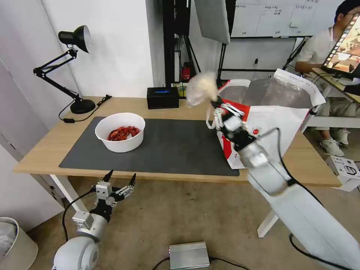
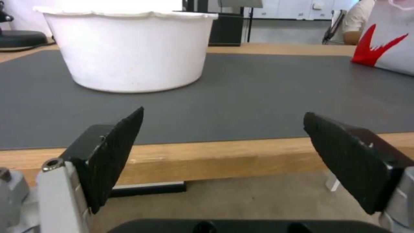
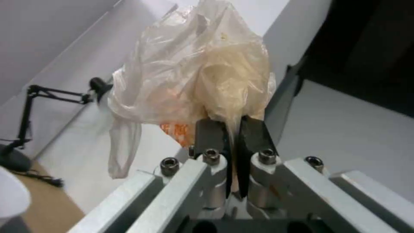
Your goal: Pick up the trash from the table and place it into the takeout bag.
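My right gripper [image 1: 216,102] is raised above the table [image 1: 48,144], just left of the takeout bag [image 1: 277,112], and is shut on a clear bag with a beige lump [image 1: 201,89]. In the right wrist view the clear bag [image 3: 202,71] bulges above the closed fingers [image 3: 252,132]. A white round bowl of red shells [image 1: 120,132] stands on the left part of the dark mat [image 1: 176,150]. My left gripper [image 1: 120,178] is open just in front of the table's front edge, facing the bowl [image 2: 129,51] across the mat [image 2: 258,94].
A black desk lamp [image 1: 71,63] stands at the table's back left and a black tissue box [image 1: 162,97] at the back middle. A grey metal box [image 1: 188,255] lies on the floor. A white bin [image 1: 15,240] stands at the lower left.
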Motion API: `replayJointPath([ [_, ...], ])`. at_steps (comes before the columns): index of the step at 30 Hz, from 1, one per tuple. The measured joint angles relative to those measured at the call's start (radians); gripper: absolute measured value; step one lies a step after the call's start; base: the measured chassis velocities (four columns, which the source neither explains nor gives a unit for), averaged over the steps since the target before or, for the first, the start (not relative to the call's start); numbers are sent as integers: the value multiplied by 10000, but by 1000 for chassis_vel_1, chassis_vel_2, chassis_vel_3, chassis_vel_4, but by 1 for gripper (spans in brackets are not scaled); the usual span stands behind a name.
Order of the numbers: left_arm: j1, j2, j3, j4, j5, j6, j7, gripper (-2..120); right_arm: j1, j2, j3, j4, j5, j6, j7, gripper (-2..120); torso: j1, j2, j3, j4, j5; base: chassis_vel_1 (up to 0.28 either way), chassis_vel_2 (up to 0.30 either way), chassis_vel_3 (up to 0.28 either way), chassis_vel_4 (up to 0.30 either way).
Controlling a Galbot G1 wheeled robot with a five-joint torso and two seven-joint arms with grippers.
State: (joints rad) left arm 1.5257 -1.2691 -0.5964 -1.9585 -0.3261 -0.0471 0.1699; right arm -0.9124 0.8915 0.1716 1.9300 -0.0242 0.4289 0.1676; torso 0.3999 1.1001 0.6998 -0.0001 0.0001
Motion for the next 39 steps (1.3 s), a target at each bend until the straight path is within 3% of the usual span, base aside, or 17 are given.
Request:
replayJointPath([
  [3,26,-3,68,-16,73,0,0,100,-873,-141,969,415,-152,383,6,2,0,0,0,-2,1,0,0,0,0],
  [11,67,-47,156,-152,147,-1,-7,100,-1445,-174,2704,795,115,551,36,2,0,0,2,1,1,0,0,0,0],
  [17,158,14,83,-232,142,-2,-6,100,-1495,-366,3410,829,745,410,-12,2,0,0,1,1,0,0,0,0,0],
  [24,209,76,48,-304,112,-20,36,100,-917,-1240,3866,844,3028,-1500,-7,2,2,-1,2,2,0,0,0,0,0],
  [27,214,72,46,-378,94,-22,55,100,-641,-1701,3945,1005,4283,-2821,-5,2,2,0,2,1,0,0,0,0,0],
  [28,214,72,46,-378,94,-22,55,100,-641,-1701,3945,1005,4283,-2821,-5,2,2,0,2,1,0,0,0,0,0],
  [31,252,77,-20,-417,49,-43,82,100,-408,-2158,4008,1228,5452,-4571,41,2,1,-1,2,1,-1,0,0,0,0],
  [32,252,77,-20,-417,49,-43,82,100,-408,-2158,4008,1228,5452,-4571,41,2,1,-1,2,1,-1,0,0,0,0],
  [36,366,59,-119,-433,-21,-169,225,100,24,-2587,3995,1337,7001,-6621,281,2,1,-1,2,1,1,0,0,0,0],
  [39,377,32,-126,-444,-69,-193,259,100,421,-2722,3791,1179,7899,-7355,560,2,1,-1,1,0,-1,0,0,0,0],
])
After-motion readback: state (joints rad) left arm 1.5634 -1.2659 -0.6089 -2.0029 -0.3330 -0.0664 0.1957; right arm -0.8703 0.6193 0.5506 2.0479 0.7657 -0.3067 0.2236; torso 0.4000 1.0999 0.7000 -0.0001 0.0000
